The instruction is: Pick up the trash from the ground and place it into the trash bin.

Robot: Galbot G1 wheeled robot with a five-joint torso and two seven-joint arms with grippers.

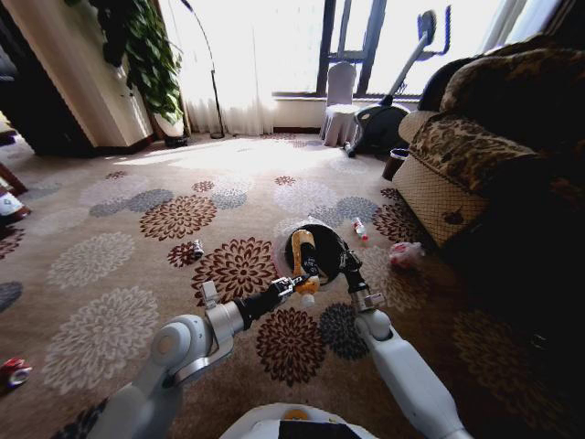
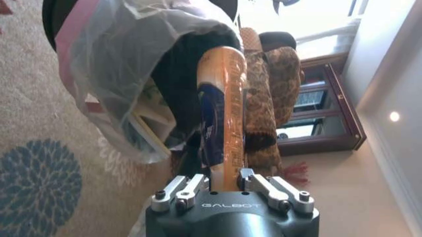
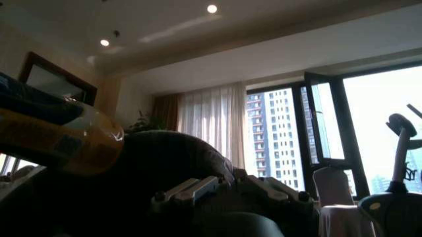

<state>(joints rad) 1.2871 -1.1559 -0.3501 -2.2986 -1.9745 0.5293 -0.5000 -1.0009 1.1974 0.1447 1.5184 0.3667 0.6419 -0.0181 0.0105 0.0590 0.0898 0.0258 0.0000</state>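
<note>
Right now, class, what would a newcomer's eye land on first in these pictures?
First, the orange bottle clamped in the left pincer, held at the mouth of the black trash bin on the flowered carpet. The right pincer sits at the bin's rim beside it. Litter lies nearby: a small red-capped bottle and a pink bag by the sofa.

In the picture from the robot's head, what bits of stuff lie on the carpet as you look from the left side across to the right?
Red scrap at the left edge → small can-like piece on a dark flower → round black trash bin with pale liner, where the left hand holds an orange bottle → small clear bottle with red cap → pink bag by the sofa.
</note>
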